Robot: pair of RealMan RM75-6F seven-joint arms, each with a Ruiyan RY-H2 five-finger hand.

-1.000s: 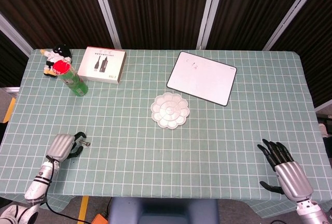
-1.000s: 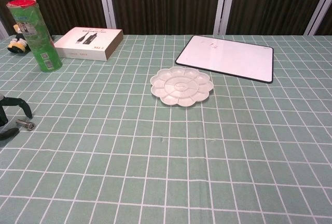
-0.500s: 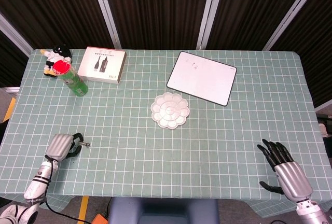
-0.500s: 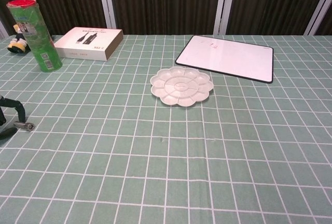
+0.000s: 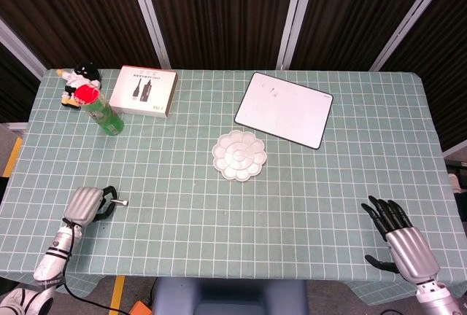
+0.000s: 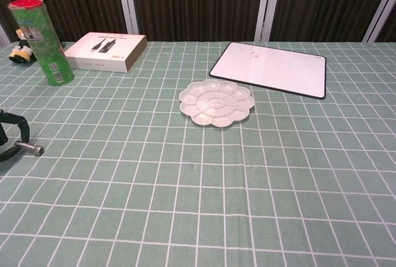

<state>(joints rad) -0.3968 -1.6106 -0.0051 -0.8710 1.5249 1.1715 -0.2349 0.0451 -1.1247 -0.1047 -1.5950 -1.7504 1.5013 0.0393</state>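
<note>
While my left hand pinches a small metal pin near the table edge, mostly cut off in the chest view, I see my right hand only from the head view, fingers spread, holding nothing.

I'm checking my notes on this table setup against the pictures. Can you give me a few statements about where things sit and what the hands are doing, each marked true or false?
1. The left hand holds a small metal pin near the table's front left edge. True.
2. The white flower-shaped palette lies on top of the whiteboard. False: it lies on the green checked tablecloth, apart from the board.
3. The right hand holds nothing, fingers spread. True.
4. The green can with the red lid lies on its side. False: it stands upright beside the white box.
</note>
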